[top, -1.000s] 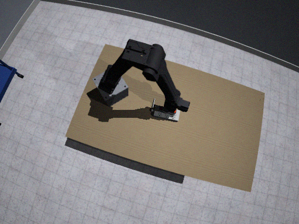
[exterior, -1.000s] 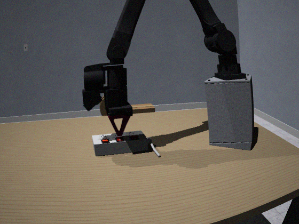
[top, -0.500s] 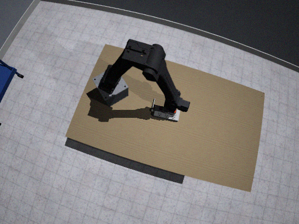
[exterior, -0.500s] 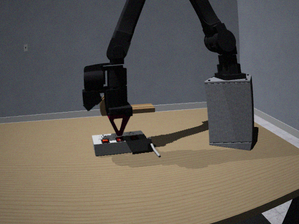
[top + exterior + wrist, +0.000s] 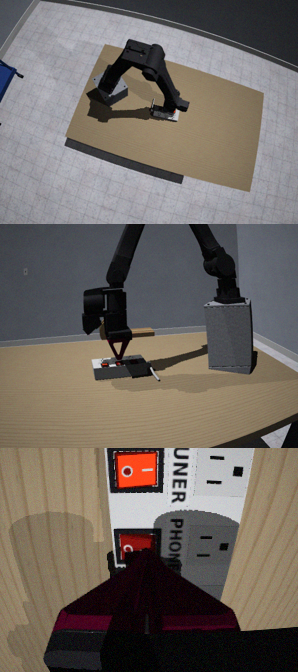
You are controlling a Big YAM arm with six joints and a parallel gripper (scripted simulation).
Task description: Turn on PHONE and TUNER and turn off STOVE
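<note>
- White rectangular power strip (image 5: 112,370) lies flat, label side up, on the tan wood-grain table (image 5: 213,149), towards the middle of the top and nearer the edge where the arm is mounted than the opposite one.
- Strip face: smooth white plastic with black printed labels, each beside a grey socket. One end sits in the arm's shadow; a short pale cord stub (image 5: 155,374) sticks out of that end.
- Red rocker switch marked TUNER (image 5: 136,468): square, in a black bezel, glowing bright red.
- Red rocker switch marked PHONE (image 5: 136,543): same shape, darker under shadow, its near half covered by the fingertips.
- STOVE switch hidden in the wrist view; its state cannot be read.
- Black gripper with dark maroon wedge-shaped fingers: fingers pressed together, nothing between them, tip touching the PHONE rocker from above.
- Grey speckled block pedestal (image 5: 229,338) carries the matte black arm near the middle of one short edge of the table.
</note>
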